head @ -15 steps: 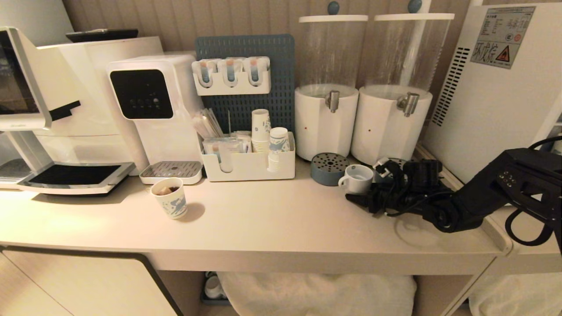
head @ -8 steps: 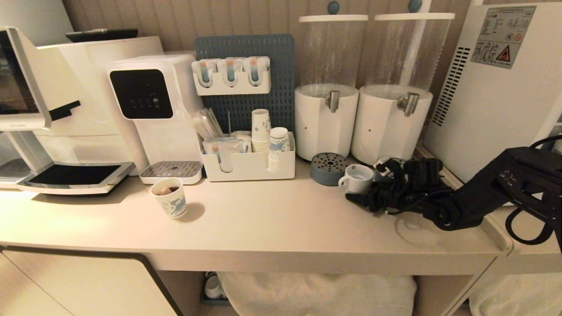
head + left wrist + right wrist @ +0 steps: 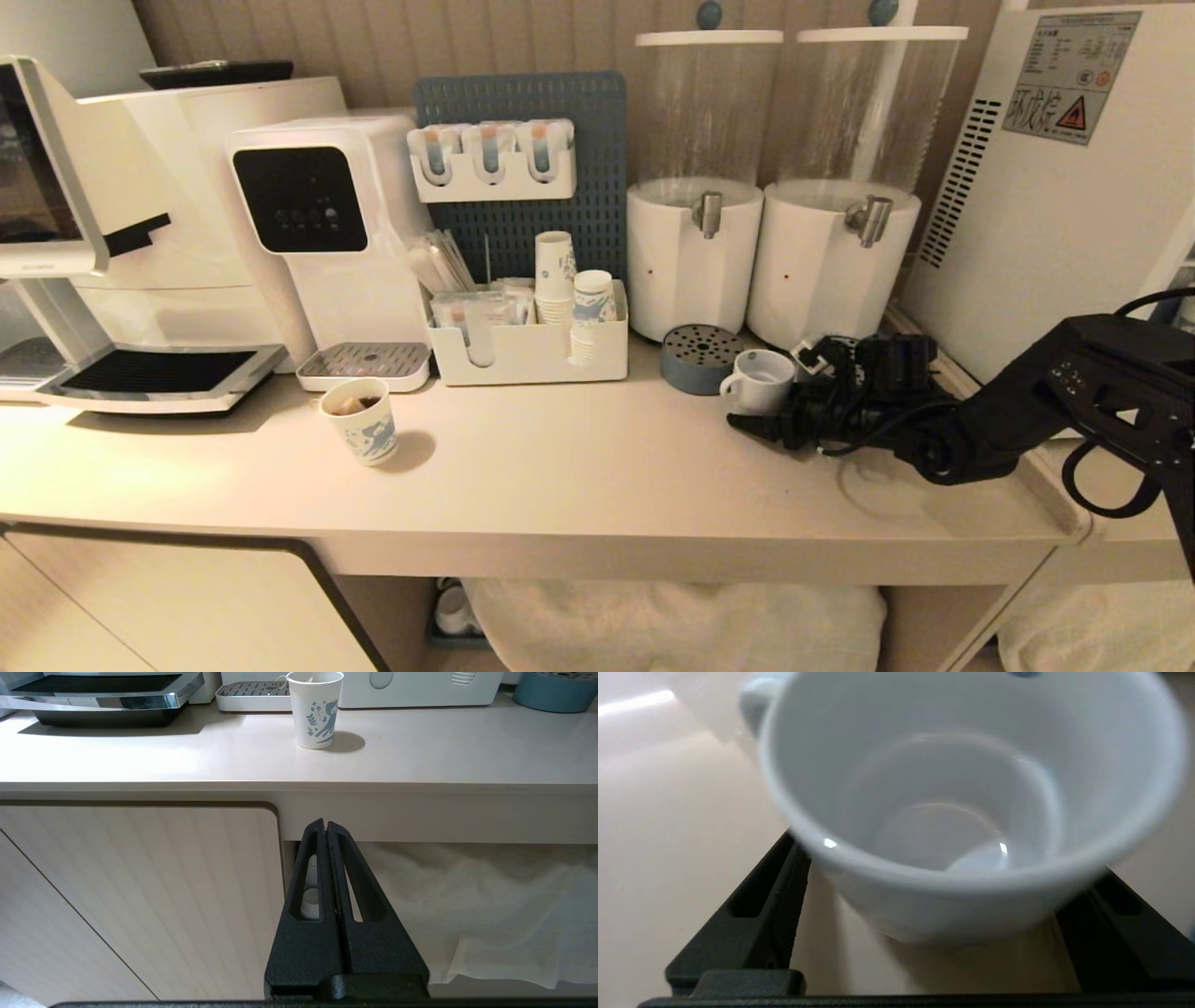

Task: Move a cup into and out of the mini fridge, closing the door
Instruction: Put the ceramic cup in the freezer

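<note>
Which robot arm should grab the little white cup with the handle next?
The right one, probably. The right gripper is open on the counter with its fingers either side of the cup. The left gripper is shut, parked below the counter edge, far from the cup.

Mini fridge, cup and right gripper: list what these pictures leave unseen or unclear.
- Mini fridge: head view shows only its vented side; the picture's right edge cuts off the door and interior.
- Cup: right wrist view is blurred, its far rim and handle partly out of frame; contact with the fingers cannot be told.
- Right gripper: in the head view the far finger is hidden behind the cup.
</note>
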